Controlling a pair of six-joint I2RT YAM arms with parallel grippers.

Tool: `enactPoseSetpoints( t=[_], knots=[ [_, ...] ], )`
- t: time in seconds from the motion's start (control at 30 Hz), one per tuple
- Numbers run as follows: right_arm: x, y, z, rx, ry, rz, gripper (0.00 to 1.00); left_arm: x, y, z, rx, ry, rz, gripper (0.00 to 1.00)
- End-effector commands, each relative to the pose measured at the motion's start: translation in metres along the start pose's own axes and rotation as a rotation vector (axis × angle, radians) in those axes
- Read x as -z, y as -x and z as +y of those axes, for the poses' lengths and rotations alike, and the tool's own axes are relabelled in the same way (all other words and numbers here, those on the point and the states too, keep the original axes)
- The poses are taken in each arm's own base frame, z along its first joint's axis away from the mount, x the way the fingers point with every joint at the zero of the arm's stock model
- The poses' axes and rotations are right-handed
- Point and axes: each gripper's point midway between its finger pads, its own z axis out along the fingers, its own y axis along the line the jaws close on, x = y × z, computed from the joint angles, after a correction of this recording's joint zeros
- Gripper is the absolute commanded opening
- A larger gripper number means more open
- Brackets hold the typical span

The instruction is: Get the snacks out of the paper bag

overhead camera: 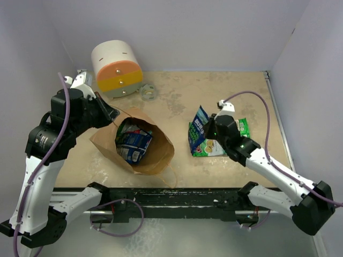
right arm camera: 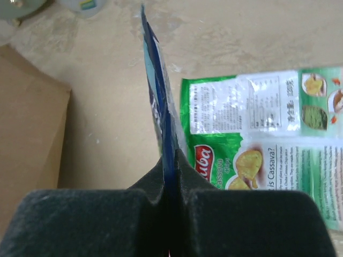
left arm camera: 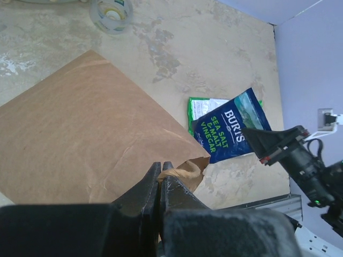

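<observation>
while the job is under way, it is judged partly done: two snacks are out of the paper bag [overhead camera: 158, 154] and more are left inside it.

position of the bag: it stands upright on the table [overhead camera: 230, 91], left of centre, with its mouth gaping upward. the left claw [left arm camera: 161, 168] is clenched on the bag's rim at the far-left side of the mouth, a curl of brown paper pinched between its jaws. this appears to hold the mouth open.

contents of the bag: a cluster of packets [overhead camera: 133, 140] shows in the mouth, dark blue and teal on top. their number cannot be counted, and anything deeper is hidden by the paper walls.

out of the bag: a green packet [right arm camera: 257, 139] lies flat on the table, right of centre, well apart from the bag. the right claw [right arm camera: 170, 160] is clamped on one edge of a dark blue packet [left arm camera: 228, 131], held up on edge over the left part of the green one. whether its lower end touches anything cannot be told. it is not yet let go.

outstanding: set the blue packet down, then draw out each packet left in the bag.

also noted: a white, orange and yellow cylinder [overhead camera: 117, 68] and a tape roll [overhead camera: 148, 92] at the far left. no snack is seen in either.
</observation>
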Motion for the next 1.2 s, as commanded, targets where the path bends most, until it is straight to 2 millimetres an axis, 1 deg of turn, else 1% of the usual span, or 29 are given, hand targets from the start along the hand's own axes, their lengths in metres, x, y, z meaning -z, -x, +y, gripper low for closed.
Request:
enactPoseSetpoints(
  t=[0.0,0.1,0.17,0.23,0.37,0.47,0.67,0.7,0.8,0.9,0.93,1.03,1.13,1.17],
  knots=[
    [-0.014,0.015,-0.013,-0.294,0.108,-0.142,0.0,0.003,0.011,-0.015,-0.001,-0.069,-0.037,0.0],
    [-0.029,-0.01,-0.048,-0.385,0.085,-0.133,0.0,0.003,0.01,-0.017,-0.005,-0.074,-0.025,0.0],
    [-0.033,-0.022,-0.068,-0.408,0.055,-0.137,0.0,0.004,0.01,-0.018,0.0,-0.077,-0.024,0.0],
    [-0.033,-0.028,-0.081,-0.418,0.037,-0.145,0.0,0.006,0.011,-0.017,0.012,-0.072,-0.029,0.0],
    [-0.03,-0.041,-0.107,-0.481,-0.036,-0.163,0.0,0.008,0.009,-0.008,0.045,-0.03,-0.041,0.0],
    [-0.028,-0.049,-0.124,-0.527,-0.084,-0.182,0.0,0.01,0.01,-0.008,0.053,-0.033,-0.051,0.0],
    [-0.028,-0.049,-0.154,-0.577,-0.187,-0.224,0.0,0.009,0.012,-0.009,0.054,-0.033,-0.056,0.0],
    [-0.03,-0.051,-0.158,-0.585,-0.201,-0.218,0.0,0.009,0.012,-0.009,0.054,-0.035,-0.055,0.0],
    [-0.033,-0.057,-0.168,-0.595,-0.238,-0.208,0.0,0.006,0.012,-0.01,0.056,-0.037,-0.054,0.0],
    [-0.035,-0.055,-0.167,-0.59,-0.238,-0.2,0.0,0.005,0.011,-0.009,0.058,-0.035,-0.049,0.0],
    [-0.035,-0.057,-0.169,-0.59,-0.259,-0.18,0.05,0.005,0.01,-0.009,0.057,-0.035,-0.048,0.0],
    [-0.024,-0.058,-0.179,-0.588,-0.374,-0.115,0.35,0.004,0.007,-0.008,0.059,-0.035,-0.039,0.0],
    [-0.004,-0.047,-0.179,-0.561,-0.422,-0.085,0.62,0.002,0.001,-0.008,0.057,-0.046,-0.026,0.0],
    [0.003,-0.042,-0.177,-0.551,-0.421,-0.083,0.65,0.002,-0.002,-0.007,0.056,-0.05,-0.019,0.0]
  ],
)
